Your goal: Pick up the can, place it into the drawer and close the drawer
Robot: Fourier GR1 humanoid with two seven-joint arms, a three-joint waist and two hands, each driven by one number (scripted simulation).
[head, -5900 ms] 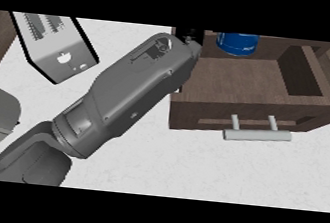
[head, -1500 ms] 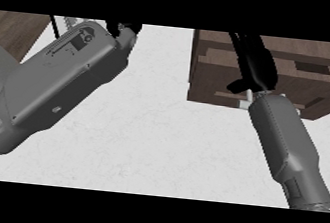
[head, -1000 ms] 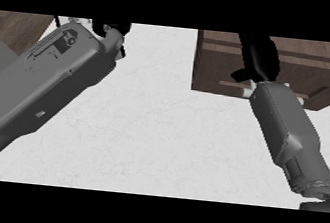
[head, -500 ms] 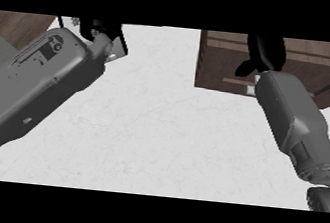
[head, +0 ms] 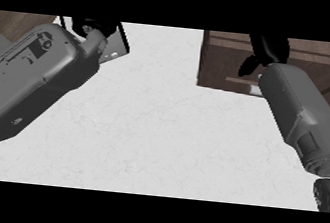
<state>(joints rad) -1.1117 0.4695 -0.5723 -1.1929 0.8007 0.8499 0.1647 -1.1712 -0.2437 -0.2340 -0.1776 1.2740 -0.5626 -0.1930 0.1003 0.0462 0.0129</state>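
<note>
Head view: white counter top [head: 158, 133] fills most of the frame. Left forearm [head: 34, 78], grey and bulky, runs from the lower left edge up toward the top left. Right forearm [head: 301, 116], also grey, runs from the lower right edge up toward the top right.

Dark wooden drawer [head: 225, 64] sits at upper right. Its front panel lies under and just left of the right hand's fingers; a pale strip of handle [head: 255, 91] shows at the panel's lower edge, just below the thumb and beside the wrist.

Right hand [head: 267, 48]: black, over the drawer front, cut off by the top of the view. One digit hangs down toward the handle. Whether the fingers are released or clenched: cannot tell.

Left hand [head: 95, 26]: only a small black part shows at the top edge, above the wrist. Finger state: cannot tell.

Can: not visible; neither hand visibly holds it. Location cannot be told.
</note>
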